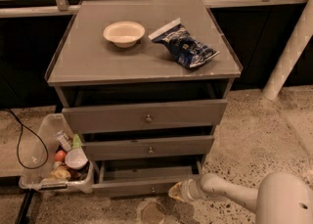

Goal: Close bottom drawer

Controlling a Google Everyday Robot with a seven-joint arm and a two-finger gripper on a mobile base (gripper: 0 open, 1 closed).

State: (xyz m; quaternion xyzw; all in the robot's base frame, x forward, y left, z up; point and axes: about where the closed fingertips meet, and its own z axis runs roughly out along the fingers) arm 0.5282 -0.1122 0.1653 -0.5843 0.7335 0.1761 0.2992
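Speckled stone floor (pixel 254 135) runs under a grey cabinet (pixel 98 61), and low at about five o'clock in the view the gripper (pixel 178 191) sits at the end of a pale arm (pixel 230 193) reaching in from the right. It is against the right end of the bottom drawer (pixel 132 188) front, at three o'clock from the small knob (pixel 153 189). Whether the gripper is spread or pressed together, I cannot tell.

That drawer is the lowest of three and stands well out from the frame, with much of its inside showing behind the front. I judge the closing well begun but unfinished: a long straight push toward twelve o'clock remains.

Above it the middle drawer (pixel 146 147) and top drawer (pixel 146 115) also stand ajar. A bowl (pixel 124 33) and a blue snack bag (pixel 186 47) lie on top. At nine o'clock from the gripper a clear bin (pixel 44 140) holds odds and ends.
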